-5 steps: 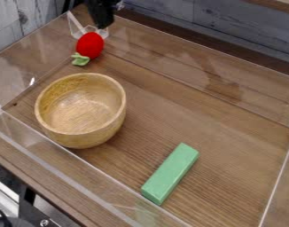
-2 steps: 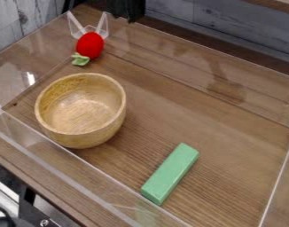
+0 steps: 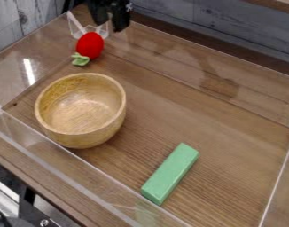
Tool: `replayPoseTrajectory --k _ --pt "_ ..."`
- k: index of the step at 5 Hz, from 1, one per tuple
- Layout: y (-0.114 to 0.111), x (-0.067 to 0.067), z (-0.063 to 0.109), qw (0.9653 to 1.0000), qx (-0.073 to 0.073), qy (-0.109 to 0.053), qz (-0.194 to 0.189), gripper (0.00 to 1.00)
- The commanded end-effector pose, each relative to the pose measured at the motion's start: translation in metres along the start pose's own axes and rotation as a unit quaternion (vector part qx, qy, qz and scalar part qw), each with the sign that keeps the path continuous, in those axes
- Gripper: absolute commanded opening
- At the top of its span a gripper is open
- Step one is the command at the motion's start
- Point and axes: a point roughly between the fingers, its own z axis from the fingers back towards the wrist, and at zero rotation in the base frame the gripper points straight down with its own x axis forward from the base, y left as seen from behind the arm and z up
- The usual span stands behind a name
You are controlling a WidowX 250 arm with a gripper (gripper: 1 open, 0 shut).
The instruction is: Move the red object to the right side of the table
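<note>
Nearby, wooden bowl (image 3: 81,111), green block (image 3: 171,172).

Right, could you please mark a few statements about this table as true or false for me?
1. The red toy fruit lies inside the wooden bowl. False: it lies on the table, outside the bowl.
2. The fruit has a green leafy bit at one end. True.
3. The green block stands inside the bowl. False: it lies flat on the table, apart from the bowl.
4. The bowl is round and much bigger than the fruit. True.
5. The green block is nearer to the fruit than the bowl is. False: the bowl is nearer.
</note>
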Motion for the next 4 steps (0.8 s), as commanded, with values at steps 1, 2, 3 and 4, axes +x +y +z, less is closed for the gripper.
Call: replayPoseTrajectory --k 1,2,3,4 --pt "0.025 0.007 0.013 0.9992 0.032 -0.024 0.004 1.00" --pt "0.035 0.004 -0.006 0.9994 0.035 -0.007 0.003 1.00" --pt "0.038 0.001 -0.020 0.9993 0.036 0.004 0.000 1.00" --pt "0.036 -0.001 -0.021 0.9992 0.035 0.005 -0.017 0.00"
